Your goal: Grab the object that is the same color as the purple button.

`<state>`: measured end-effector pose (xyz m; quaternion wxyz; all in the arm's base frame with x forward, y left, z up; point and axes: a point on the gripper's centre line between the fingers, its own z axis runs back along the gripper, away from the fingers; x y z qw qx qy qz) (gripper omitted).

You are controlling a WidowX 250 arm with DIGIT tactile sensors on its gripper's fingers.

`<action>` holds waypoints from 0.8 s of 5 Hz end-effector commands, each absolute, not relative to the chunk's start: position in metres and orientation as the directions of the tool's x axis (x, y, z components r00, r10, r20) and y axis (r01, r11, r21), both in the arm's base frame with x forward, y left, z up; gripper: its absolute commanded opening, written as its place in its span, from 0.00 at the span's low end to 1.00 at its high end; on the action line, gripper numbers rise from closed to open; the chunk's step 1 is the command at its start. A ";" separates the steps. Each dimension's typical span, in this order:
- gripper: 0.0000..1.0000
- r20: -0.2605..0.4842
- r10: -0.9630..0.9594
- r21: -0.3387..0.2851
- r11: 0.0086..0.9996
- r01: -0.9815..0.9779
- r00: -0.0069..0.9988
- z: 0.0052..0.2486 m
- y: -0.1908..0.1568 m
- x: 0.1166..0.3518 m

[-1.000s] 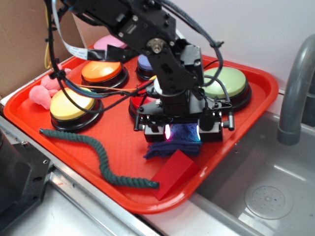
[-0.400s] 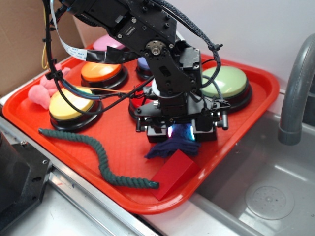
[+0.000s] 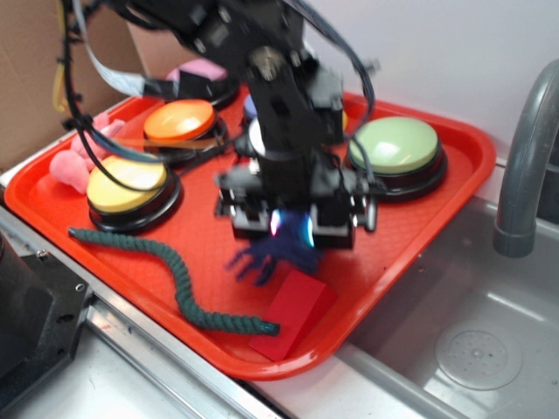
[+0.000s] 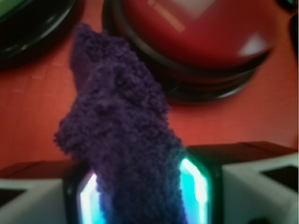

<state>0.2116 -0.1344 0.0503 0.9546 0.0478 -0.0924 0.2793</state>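
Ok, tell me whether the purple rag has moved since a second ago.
Yes. The purple rag has shifted left, toward the green rope, and now dangles pinched in the claw, mostly lifted off the red tray instead of lying flat beside the red block.

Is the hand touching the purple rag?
Touching. The wrist view shows the rag pinched between the hand's two glowing pads.

Soft, even light filled the exterior view, with faint shadows on the red tray (image 3: 419, 218). The arm (image 3: 279, 105) and the purple rag (image 3: 271, 255) were smeared by motion blur. The wrist view was soft throughout; cyan glow edged the rag (image 4: 121, 140) at the jaws.
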 end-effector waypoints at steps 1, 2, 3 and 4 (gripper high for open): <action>0.00 0.190 0.340 -0.006 0.938 -0.346 0.921 0.142 -0.114 0.222; 0.00 0.204 0.350 -0.021 0.935 -0.354 0.914 0.167 -0.090 0.210; 0.00 0.248 0.400 -0.038 0.914 -0.404 0.882 0.183 -0.061 0.194; 0.00 0.276 0.432 -0.029 0.897 -0.441 0.859 0.198 -0.034 0.179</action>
